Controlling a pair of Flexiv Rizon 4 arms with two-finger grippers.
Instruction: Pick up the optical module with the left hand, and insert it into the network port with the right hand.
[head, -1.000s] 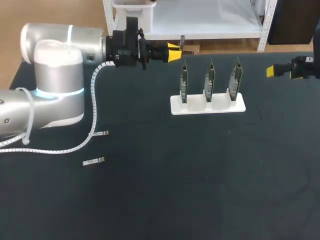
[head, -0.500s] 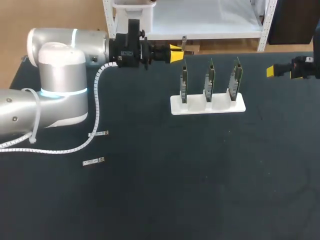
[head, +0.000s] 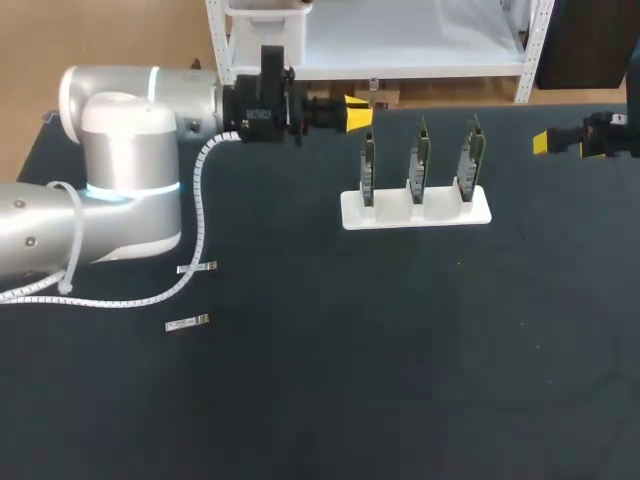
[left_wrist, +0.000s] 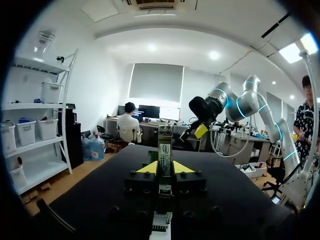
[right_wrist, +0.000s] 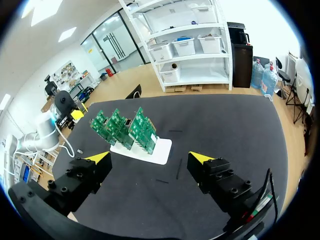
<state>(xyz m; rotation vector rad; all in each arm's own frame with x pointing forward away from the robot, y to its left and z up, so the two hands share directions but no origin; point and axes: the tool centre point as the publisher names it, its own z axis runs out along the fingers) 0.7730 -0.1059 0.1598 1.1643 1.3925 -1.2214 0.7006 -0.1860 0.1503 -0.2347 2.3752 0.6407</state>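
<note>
The left jaws are clamped on the module (left_wrist: 164, 150), which stands upright between the yellow tips. It is held above the table's (head: 320, 400) far edge, the left gripper pointing across at the right arm (head: 610, 135), probably for a handover. The right jaws gape wide and empty, facing the rack of boards (right_wrist: 127, 130) that the module is meant for.

My silver-grey left arm (head: 112, 130) carries a cyan ring (head: 130, 188) and white ribbed cable (head: 197, 195). The left gripper (head: 357, 111) and right gripper (head: 546, 142) are black, yellow-tipped.
</note>
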